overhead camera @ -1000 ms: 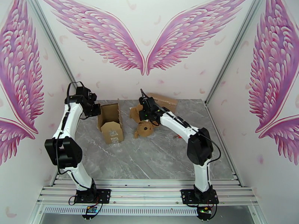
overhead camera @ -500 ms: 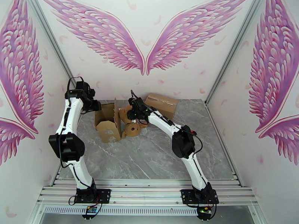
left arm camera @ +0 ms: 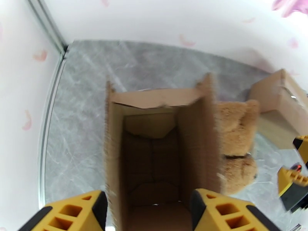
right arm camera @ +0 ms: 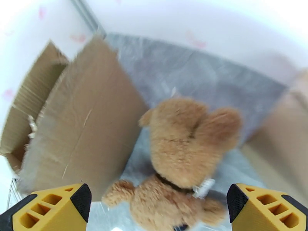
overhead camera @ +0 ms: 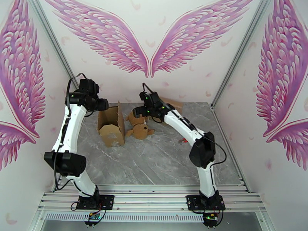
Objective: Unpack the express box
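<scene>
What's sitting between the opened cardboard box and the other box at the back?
A brown teddy bear lies between the opened box and the other box, seen clearly in the left wrist view.

Grey marble table [overhead camera: 154,162] has an open cardboard box [overhead camera: 111,126], a teddy bear [overhead camera: 139,129] just beside it, second cardboard box [left arm camera: 275,93] further back.

1. Cardboard boxes: you have two on the grey marble table [overhead camera: 154,162], one open brown corrugated box [overhead camera: 111,126] and one closed brown box [left arm camera: 273,91].
2. Soft toys: you have one, a tan plush teddy bear [overhead camera: 140,131].
3. Robot arms: you have two, the white-and-black left arm [overhead camera: 71,126] and right arm [overhead camera: 181,124].
</scene>
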